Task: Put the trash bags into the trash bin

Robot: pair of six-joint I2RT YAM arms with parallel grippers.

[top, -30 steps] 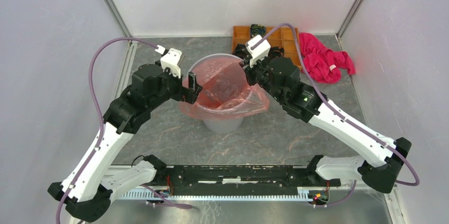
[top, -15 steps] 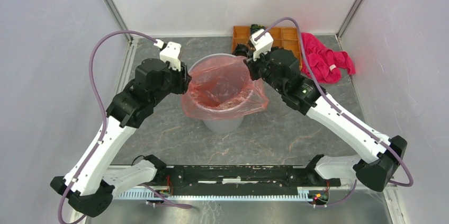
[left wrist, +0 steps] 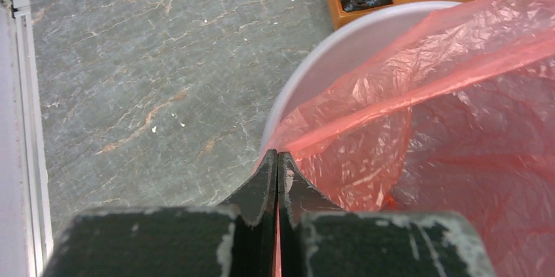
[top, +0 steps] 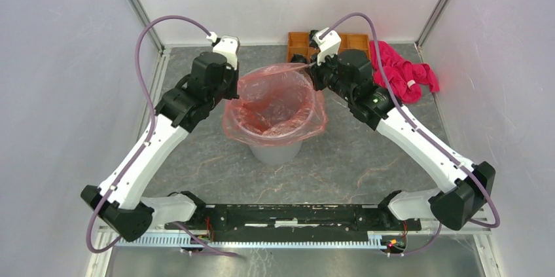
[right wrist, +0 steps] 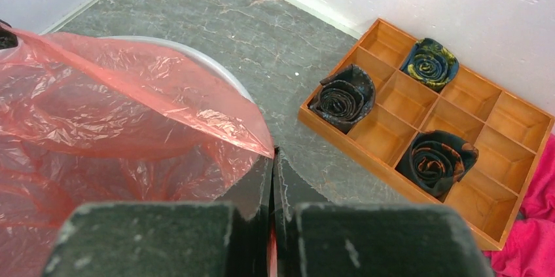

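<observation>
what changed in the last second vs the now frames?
The left gripper was open beside the bag; it closed on the bag's left edge and drew it towards the far side of the bin. The right gripper, shut on the opposite edge throughout, shifted slightly back. The bag's mouth now spreads wider. Bin, tray and pink cloth stayed put.
</observation>
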